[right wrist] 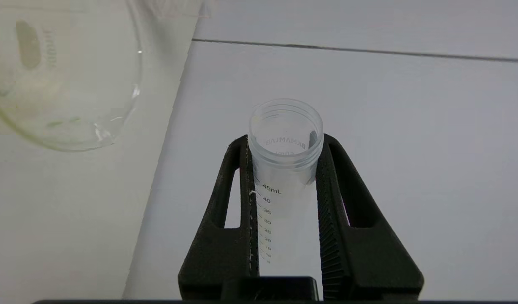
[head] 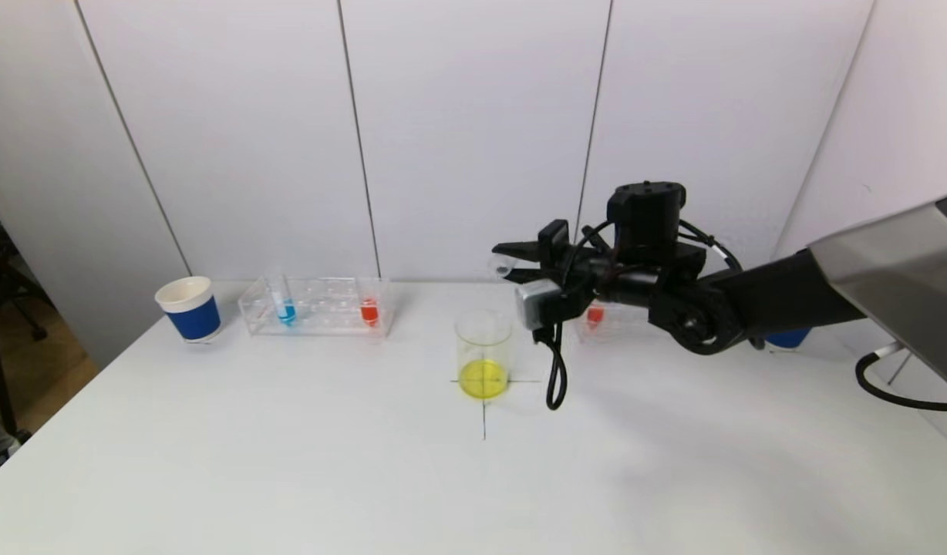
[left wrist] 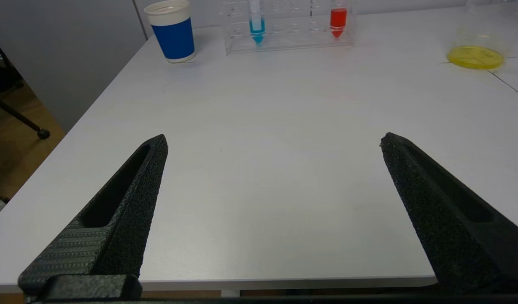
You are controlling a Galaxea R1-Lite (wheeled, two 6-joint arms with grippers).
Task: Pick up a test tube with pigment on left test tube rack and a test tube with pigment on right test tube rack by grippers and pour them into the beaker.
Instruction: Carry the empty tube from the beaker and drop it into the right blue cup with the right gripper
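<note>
Black fingers (right wrist: 333, 202) of the right gripper (right wrist: 284, 169) clamp a light, slick, empty-looking test tube (right wrist: 284, 139) below its rim, above the beaker (head: 483, 354); the left gripper (left wrist: 273, 141) gapes wide, empty.

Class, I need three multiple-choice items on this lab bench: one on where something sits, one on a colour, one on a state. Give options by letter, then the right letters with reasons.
1. Where does the left blue paper cup stand?
A. Beside the left test tube rack, at the table's left end
B. Inside the beaker
C. On top of the rack

2. What colour is the liquid in the beaker?
A. Blue
B. Yellow
C. Red

3. What state is the test tube in the right gripper?
A. Full of red pigment
B. Capped
C. Open and empty

Answers: 1 A, the cup stands on the table next to the rack. 2 B, a yellow pool lies in the beaker's bottom. 3 C, the right wrist view looks into a clear, uncapped tube between shut jaws.
</note>
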